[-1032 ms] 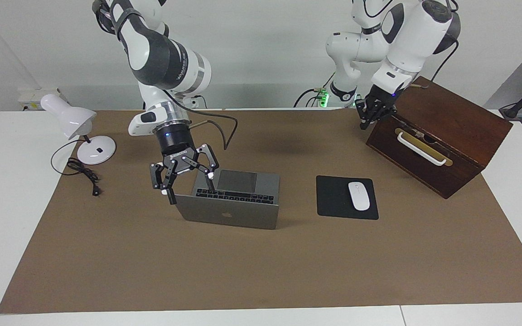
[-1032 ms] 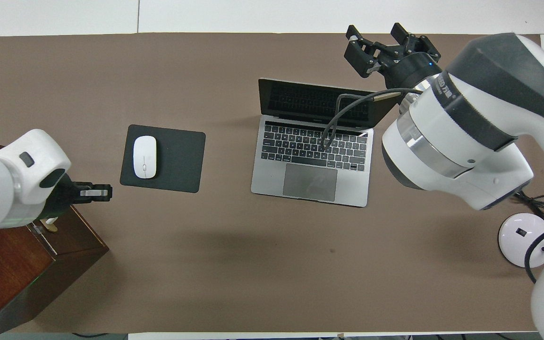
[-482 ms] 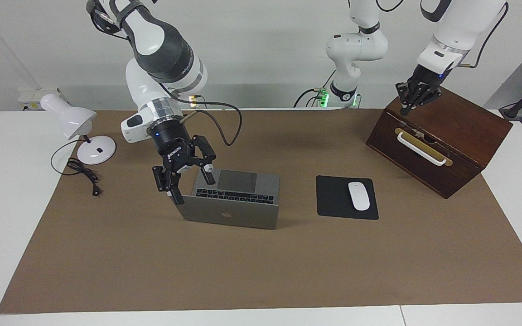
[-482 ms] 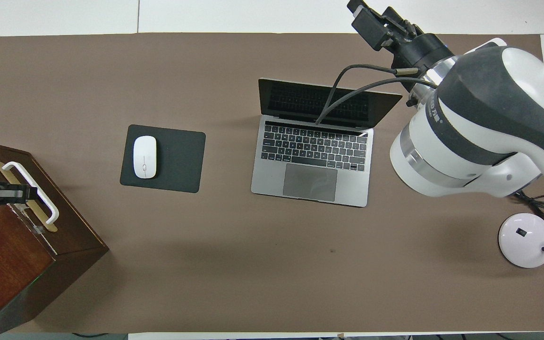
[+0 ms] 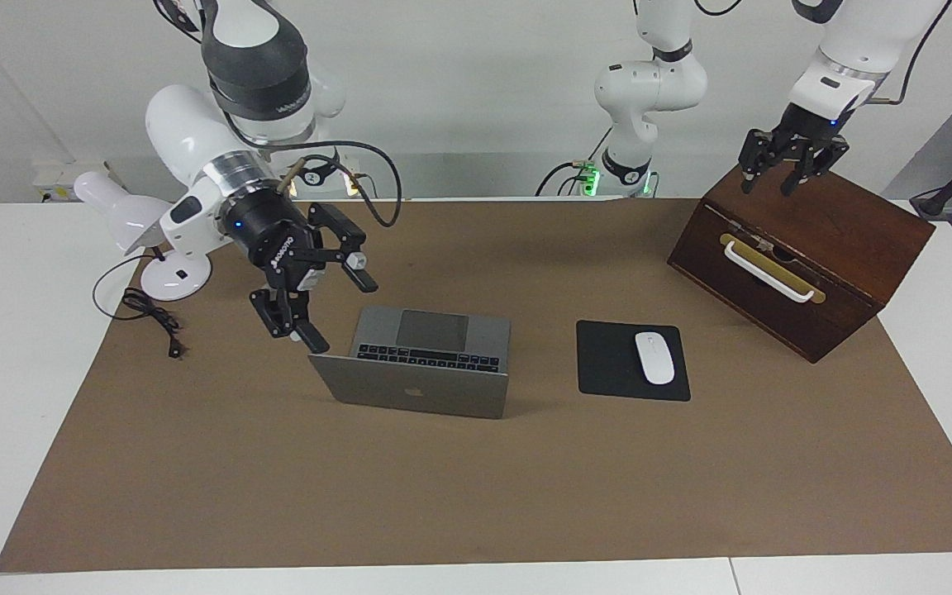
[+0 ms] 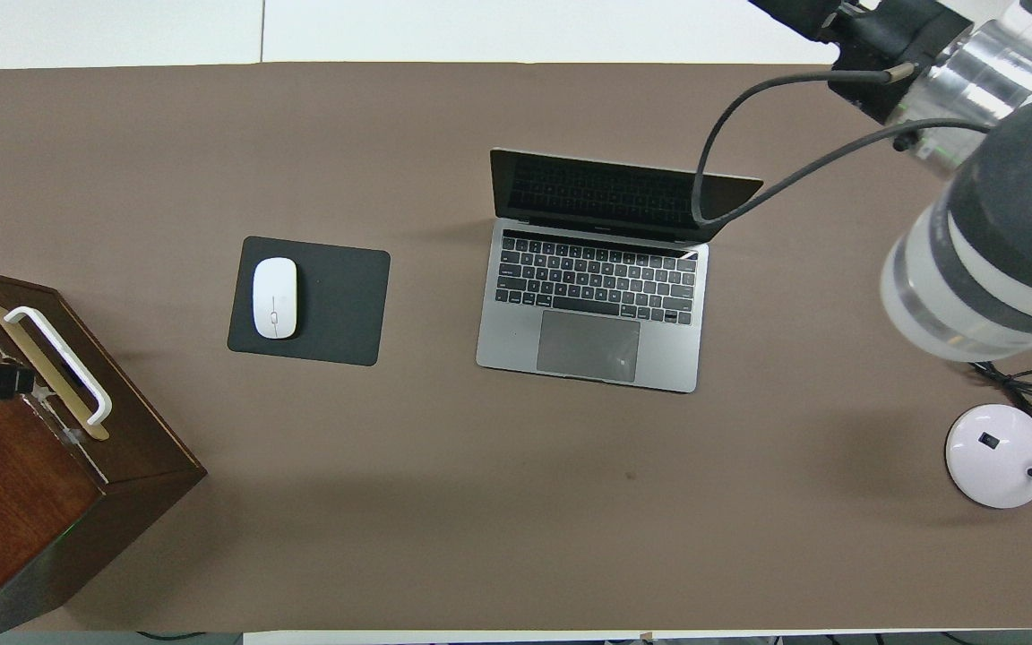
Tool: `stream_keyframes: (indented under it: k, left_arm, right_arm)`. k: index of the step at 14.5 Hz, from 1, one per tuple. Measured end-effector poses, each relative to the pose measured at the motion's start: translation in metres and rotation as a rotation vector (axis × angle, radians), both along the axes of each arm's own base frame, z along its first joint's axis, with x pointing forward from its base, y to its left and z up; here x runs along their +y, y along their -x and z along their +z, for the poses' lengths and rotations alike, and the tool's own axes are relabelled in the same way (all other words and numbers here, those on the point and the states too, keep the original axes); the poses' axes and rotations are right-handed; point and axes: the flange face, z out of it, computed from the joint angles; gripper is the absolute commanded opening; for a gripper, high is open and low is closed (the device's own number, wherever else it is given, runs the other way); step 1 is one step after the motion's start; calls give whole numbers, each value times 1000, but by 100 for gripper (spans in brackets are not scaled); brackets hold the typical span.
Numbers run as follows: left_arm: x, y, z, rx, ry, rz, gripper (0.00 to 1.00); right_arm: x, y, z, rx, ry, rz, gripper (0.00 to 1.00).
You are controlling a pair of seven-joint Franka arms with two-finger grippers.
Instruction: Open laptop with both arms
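Observation:
The silver-grey laptop (image 5: pixel 414 392) stands open on the brown mat, its lid up with the apple logo facing away from the robots. The overhead view shows its keyboard and trackpad (image 6: pixel 588 345). My right gripper (image 5: pixel 319 302) is open and empty, raised over the mat beside the laptop's lid corner toward the right arm's end, clear of the lid. In the overhead view only its wrist (image 6: pixel 879 36) shows at the top edge. My left gripper (image 5: pixel 773 178) is open and empty, up over the top of the wooden box (image 5: pixel 806 264).
A black mousepad (image 5: pixel 608 364) with a white mouse (image 5: pixel 654 357) lies between the laptop and the box. A white desk lamp (image 5: pixel 125 215) with a black cord (image 5: pixel 149 314) stands at the right arm's end. The right arm's cable hangs over the laptop's lid in the overhead view.
My right gripper drew up from the laptop's lid corner. My left gripper rose from the box's front to above its top.

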Motion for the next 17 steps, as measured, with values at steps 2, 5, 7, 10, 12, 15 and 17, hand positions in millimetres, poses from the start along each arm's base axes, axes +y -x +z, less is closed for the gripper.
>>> stream_keyframes:
  k: [2,5,7,10,12,15,17]
  left_arm:
    - [8,3,12,-3,-9,-4,100]
    - [18,11,33,-7,-13,12,100]
    - [25,16,41,-2,-13,25,100]
    - [37,19,46,-1,-14,44,100]
    - [40,22,44,27,-11,48,100]
    - [39,27,40,70,-7,47,100]
    - [39,28,40,77,-6,47,100]
  right_arm:
    - [-10,2,7,55,93,58,100]
    - [-7,6,8,195,278,107,100]
    - [-13,11,8,281,381,129,100]
    - [-53,20,9,432,540,162,100]
    - [-82,28,10,566,632,161,100]
    - [-127,42,3,730,738,103,100]
    - [-164,53,-3,830,794,70,100]
